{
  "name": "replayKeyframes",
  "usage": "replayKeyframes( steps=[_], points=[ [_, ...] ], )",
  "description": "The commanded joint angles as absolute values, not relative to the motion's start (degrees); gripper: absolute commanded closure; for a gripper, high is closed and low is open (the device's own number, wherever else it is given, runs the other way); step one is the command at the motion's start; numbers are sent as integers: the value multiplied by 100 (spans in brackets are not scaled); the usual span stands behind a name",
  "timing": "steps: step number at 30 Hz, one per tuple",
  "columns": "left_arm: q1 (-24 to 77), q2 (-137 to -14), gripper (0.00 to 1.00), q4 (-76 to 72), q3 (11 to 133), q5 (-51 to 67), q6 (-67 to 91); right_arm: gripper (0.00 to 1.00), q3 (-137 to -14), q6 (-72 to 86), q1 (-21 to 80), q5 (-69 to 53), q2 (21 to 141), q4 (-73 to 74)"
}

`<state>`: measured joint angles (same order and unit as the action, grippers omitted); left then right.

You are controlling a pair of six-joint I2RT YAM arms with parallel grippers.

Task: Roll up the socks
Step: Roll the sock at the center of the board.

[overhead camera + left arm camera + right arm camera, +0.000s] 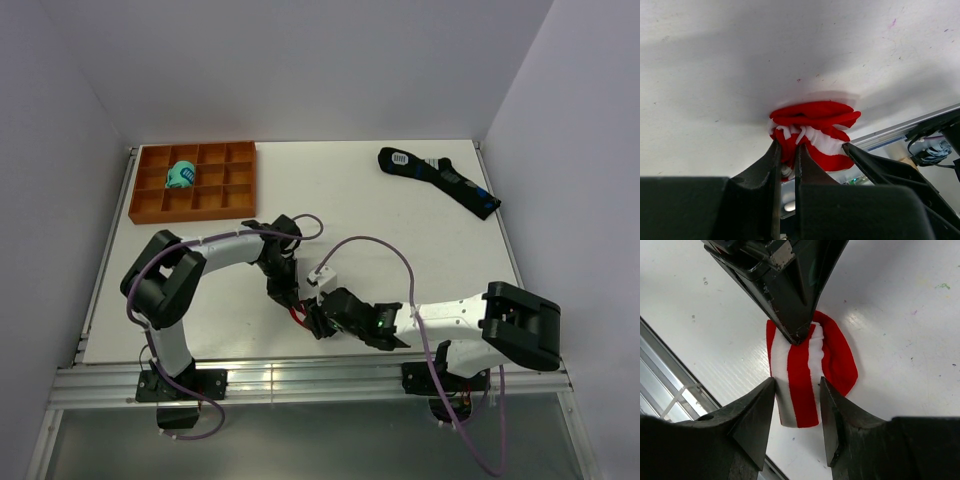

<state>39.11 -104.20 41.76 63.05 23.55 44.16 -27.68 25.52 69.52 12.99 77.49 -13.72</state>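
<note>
- The socks (802, 375) are lying bunched into a red-and-white striped wad at the lower centre of the overhead view. They are close to the near edge of the table (400, 220), between the ends of the two arms.
- The left gripper (787, 152) is pinching a fold of the striped fabric, its jaws nearly together. In the right wrist view it is reaching in from the top of the frame.
- The right gripper (796, 400) is standing with its jaws spread, one on either side of the striped end. They are close against its flanks but not visibly squeezing.
- The fabric is looking soft, light and springy, and it is creasing under the pinch. I judge that it is neither fragile nor slippery, and that a loose hold is risking the wad springing open.
- The surest hold is probably across the full thickness of the wad at its middle, not on one outer layer alone.
- Farther back, an orange tray (135, 205) at the upper left is holding a teal bundle (181, 175) in one compartment. A black sock (440, 180) is lying at the upper right. Both are well apart from the work.
</note>
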Motion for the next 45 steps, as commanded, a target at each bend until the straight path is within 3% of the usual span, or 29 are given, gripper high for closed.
replayKeyframes(
  steps=[1,10,13,14,24,30,36,45],
  points=[
    [3867,-10573,100,4342,6425,2180,4245,52,-2716,2584,7014,1643,7866,-1248],
    [3841,-10565,99,4237,6337,2259,4315,60,-2865,2882,7031,1556,8419,-1134],
    [3841,-10521,99,4149,6276,2250,4386,84,-2883,2988,7005,1442,8490,-1072],
    [3841,-10486,99,4131,6249,2250,4429,88,-2865,3049,6979,1415,8473,-1090],
    [3850,-10380,97,3938,6100,2285,4570,88,-2655,3146,6162,47,8218,-1107],
    [3841,-10248,91,3823,6091,2241,4711,88,-2750,3155,5467,-746,8463,-906],
    [3823,-9941,75,3630,6073,2031,4887,87,-3023,3191,5203,-1493,8938,-703],
    [3735,-9256,63,3077,5705,1644,5141,87,-3155,3234,4756,-2495,9299,-431]
  ],
)
